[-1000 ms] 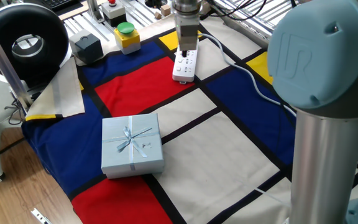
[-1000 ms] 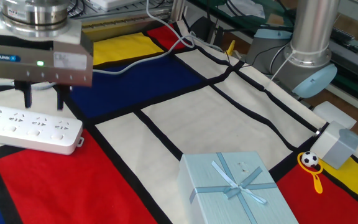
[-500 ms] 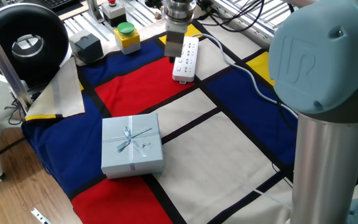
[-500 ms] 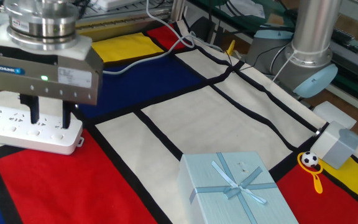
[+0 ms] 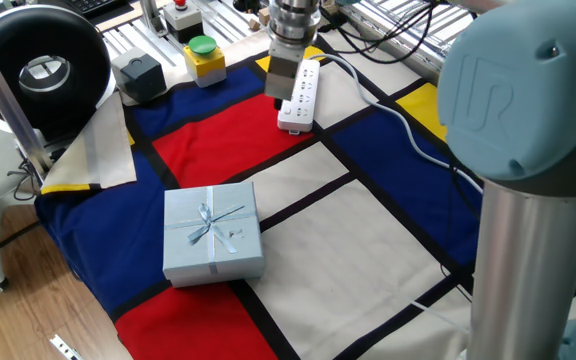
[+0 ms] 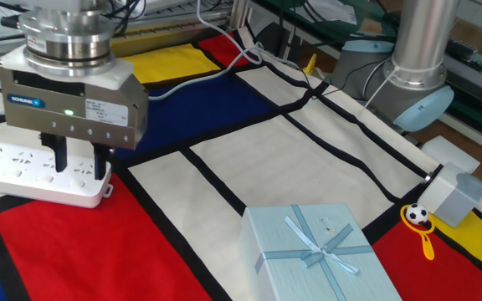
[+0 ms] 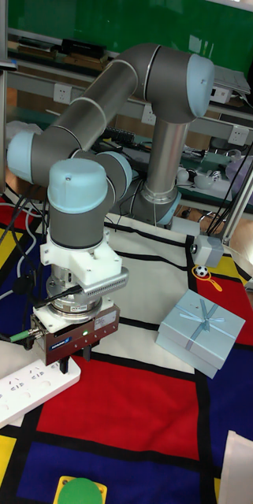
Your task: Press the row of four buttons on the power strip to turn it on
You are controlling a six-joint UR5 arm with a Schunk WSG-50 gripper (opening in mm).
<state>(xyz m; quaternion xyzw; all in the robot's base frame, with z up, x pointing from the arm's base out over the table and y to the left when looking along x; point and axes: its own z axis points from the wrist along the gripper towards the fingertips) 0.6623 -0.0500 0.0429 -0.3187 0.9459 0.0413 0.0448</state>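
The power strip (image 5: pixel 303 102) is a long white socket strip lying on the red, yellow and white cloth at the back of the table, with its white cable (image 5: pixel 388 110) trailing off to the right. My gripper (image 6: pixel 79 163) stands upright over the strip's (image 6: pixel 15 167) end, with its two dark fingers (image 6: pixel 60 154) down at the strip's near long edge. A clear gap shows between them and nothing is held. In the tall fixed view the gripper (image 7: pixel 76 358) hangs just above the strip's (image 7: pixel 20 394) right end. The four buttons can be made out; the gripper covers only part of that edge.
A pale blue gift box (image 5: pixel 212 232) sits nearer the table's front. A yellow box with a green round button (image 5: pixel 204 58), a black box (image 5: pixel 138 75) and a red button (image 5: pixel 180 12) stand left of the strip. A grey cube (image 6: pixel 452 194) lies at the far side.
The gripper has shifted sideways from over the middle of the strip to its long edge, and its fingers now sit lower against the strip. The strip itself has not moved.
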